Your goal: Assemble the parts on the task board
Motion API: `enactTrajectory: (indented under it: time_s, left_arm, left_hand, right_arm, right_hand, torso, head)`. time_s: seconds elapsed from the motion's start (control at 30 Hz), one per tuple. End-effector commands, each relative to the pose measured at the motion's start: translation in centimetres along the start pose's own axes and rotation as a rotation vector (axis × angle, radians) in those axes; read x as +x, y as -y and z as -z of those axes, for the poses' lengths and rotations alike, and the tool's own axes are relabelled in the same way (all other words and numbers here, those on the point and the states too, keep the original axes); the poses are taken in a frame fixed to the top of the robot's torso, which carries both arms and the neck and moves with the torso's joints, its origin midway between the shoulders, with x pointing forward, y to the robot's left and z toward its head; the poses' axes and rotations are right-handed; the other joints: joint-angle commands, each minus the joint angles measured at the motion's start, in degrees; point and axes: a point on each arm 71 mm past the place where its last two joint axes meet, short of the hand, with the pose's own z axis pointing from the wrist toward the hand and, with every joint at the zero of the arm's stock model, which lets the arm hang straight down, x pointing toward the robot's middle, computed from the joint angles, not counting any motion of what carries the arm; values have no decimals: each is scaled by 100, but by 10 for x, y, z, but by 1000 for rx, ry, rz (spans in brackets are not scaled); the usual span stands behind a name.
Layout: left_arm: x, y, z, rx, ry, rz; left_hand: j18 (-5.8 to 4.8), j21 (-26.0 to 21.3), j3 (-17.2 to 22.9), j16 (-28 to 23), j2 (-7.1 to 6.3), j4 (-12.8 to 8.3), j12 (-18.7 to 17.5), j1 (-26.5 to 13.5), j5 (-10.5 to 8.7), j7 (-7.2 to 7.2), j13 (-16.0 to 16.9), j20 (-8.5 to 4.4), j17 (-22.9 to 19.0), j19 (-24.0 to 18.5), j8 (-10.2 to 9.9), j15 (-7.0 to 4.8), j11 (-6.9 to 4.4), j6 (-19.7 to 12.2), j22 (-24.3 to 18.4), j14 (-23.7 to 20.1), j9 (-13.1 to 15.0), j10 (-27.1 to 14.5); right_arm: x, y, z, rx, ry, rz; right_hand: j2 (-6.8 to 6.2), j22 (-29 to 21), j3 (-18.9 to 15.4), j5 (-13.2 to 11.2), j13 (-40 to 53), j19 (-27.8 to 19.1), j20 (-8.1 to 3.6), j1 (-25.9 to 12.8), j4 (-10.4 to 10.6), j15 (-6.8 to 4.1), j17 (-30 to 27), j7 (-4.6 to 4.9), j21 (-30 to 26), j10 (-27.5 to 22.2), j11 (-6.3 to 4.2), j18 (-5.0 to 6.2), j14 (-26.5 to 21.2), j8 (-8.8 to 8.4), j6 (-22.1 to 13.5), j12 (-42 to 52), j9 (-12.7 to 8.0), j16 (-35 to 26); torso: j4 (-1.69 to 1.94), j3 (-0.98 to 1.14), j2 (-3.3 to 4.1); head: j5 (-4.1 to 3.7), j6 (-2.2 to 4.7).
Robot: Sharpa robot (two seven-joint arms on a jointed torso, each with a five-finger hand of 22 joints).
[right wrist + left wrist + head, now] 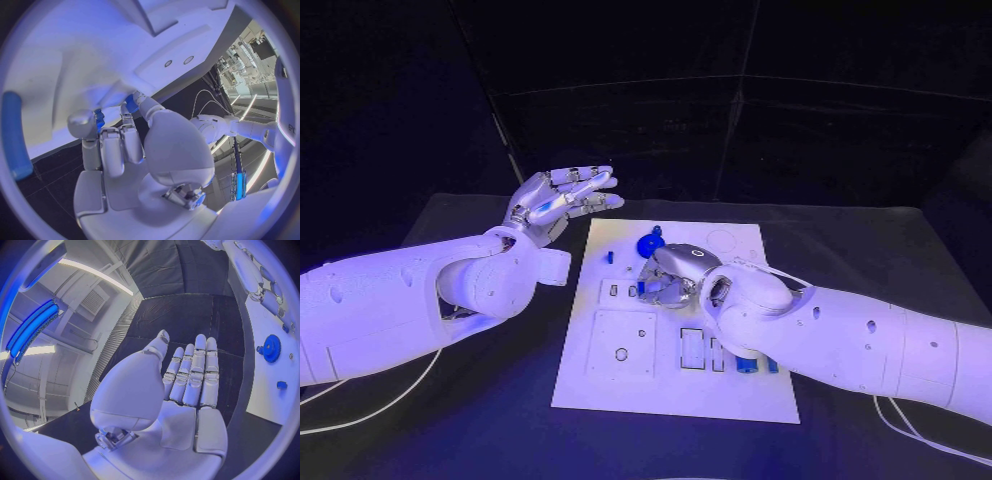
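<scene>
The white task board [672, 385] lies in the middle of the black table. A blue gear [651, 243] stands near its far edge, and the left wrist view shows the gear [271, 348] too. My right hand [672, 275] is bent down over the middle of the board. There its thumb and a finger pinch a small blue part [99, 120] above the board [94, 65]. A second blue part [131, 103] sits right by another fingertip. My left hand [560, 200] hangs raised off the board's far left corner, fingers straight and apart, holding nothing; the left hand [187, 385] shows a bare palm.
A small blue peg [609, 257] stands left of the gear. Several blue parts [747, 364] lie at the board's right side, partly under my right forearm. Pale recessed blocks [623, 343] take up the board's near left part. A long blue bar [15, 135] lies on the board.
</scene>
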Motion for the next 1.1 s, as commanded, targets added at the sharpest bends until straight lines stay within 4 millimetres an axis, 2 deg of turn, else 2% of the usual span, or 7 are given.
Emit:
enactTrajectory:
  time_s: [0.03,0.33,0.73,0.93,1.1]
  left_arm:
    - [1,1,0,6,-10,4]
    - [1,1,0,5,-9,4]
    - [1,1,-1,4,-11,4]
    - [2,1,-1,2,-12,5]
    - [1,1,-1,2,-11,5]
  left_hand:
    - [16,-17,-8,-18,50,-39,-40,-14,-6,112,6,-1,9,27,-25,19,35,-8,-7,29,-2,12]
    - [16,-17,-8,-18,50,-39,-40,-14,-6,112,6,-1,9,27,-25,19,35,-8,-7,29,-2,12]
    - [16,-17,-8,-18,50,-39,-40,-14,-6,112,6,-1,9,27,-25,19,35,-8,-7,29,-2,12]
    - [15,-28,-18,-29,55,-54,-52,-19,-6,119,5,1,10,34,-39,23,41,-17,-14,32,-3,6]
    - [15,-30,-19,-30,57,-55,-53,-20,-6,119,5,1,10,34,-40,24,41,-18,-14,32,-3,5]
  right_arm:
    - [4,3,1,28,-19,12]
    - [3,4,1,41,-6,9]
    - [2,5,1,48,11,4]
    - [0,6,1,55,37,-4]
    - [-2,4,2,49,74,-20]
  right_hand:
    - [-70,-17,-60,59,502,-4,-21,-22,8,-29,768,34,1,-16,-11,-2,446,-47,-60,-29,-12,2]
    - [-168,-60,-128,102,462,-24,-5,-83,30,-9,748,62,-24,-46,13,5,441,-99,-145,-67,-19,-7]
    - [-235,-70,-244,63,458,-25,18,-187,107,13,752,84,-35,-49,38,6,441,-136,-214,-72,-14,-7]
    - [-341,-147,-507,-187,379,-59,48,-300,221,49,716,129,-79,-109,81,17,433,-242,-459,-141,-24,-22]
    - [-385,-298,-824,-139,186,-135,98,-335,377,101,623,200,-164,-267,146,38,410,-274,-774,-306,-23,-60]
  torso:
    - [0,0,2]
    - [-1,2,4]
    - [-2,3,3]
    - [-5,5,3]
    - [2,3,3]
  head:
    - [-3,5]
    - [-2,2]
    - [-1,3]
    - [-4,3]
    - [-17,14]
